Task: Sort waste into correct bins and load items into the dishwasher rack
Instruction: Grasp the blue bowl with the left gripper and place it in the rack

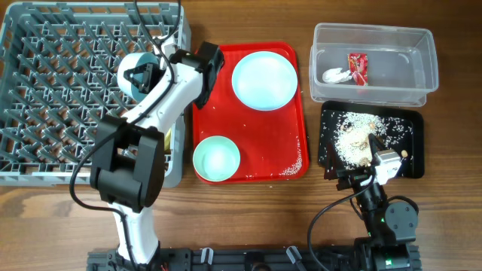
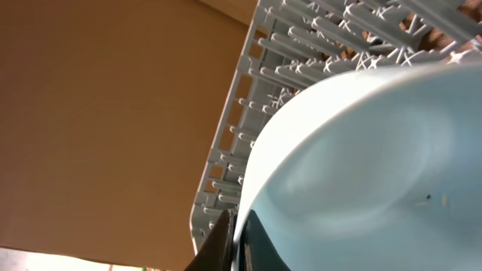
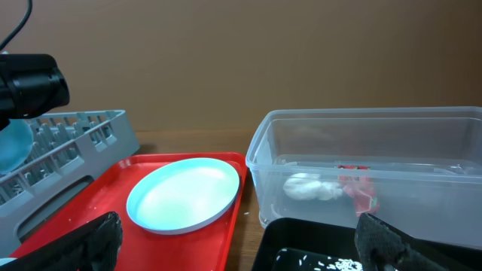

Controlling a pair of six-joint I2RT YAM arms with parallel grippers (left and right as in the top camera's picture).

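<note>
Left claw (image 2: 239, 245) is seen pinched on the rim of a pale green bowl (image 2: 361, 173); a dark finger (image 2: 220, 245) shows on one side of the rim and a second dark part on the other. The bowl is held above the right part of the grey rack (image 1: 45, 90), whose pegs are visible behind it in the left wrist view. Whether the bowl touches the pegs cannot be told.

Right claw (image 1: 374, 159) is recorded spread wide, with nothing between its fingers (image 3: 94, 241). It hangs over the near edge of the black tray (image 1: 410, 162), beside the rice scraps (image 1: 354, 139) heaped there.

Red tray (image 1: 301, 90) is placed between the rack and the bins. On it are noted a pale blue plate (image 1: 263, 79) at the far end, a second green bowl (image 1: 216, 159) at the near end, and loose rice grains (image 1: 294, 167) by the near right corner.

Clear tub (image 1: 376, 30) lies beyond the black tray, close to it. A crumpled napkin (image 1: 335, 75) and a red wrapper (image 1: 356, 66) are seen inside, side by side.

Surface (image 1: 452, 226) is brown wood grain. A plain brown wall (image 3: 226, 60) is seen behind the tub in the right wrist view
</note>
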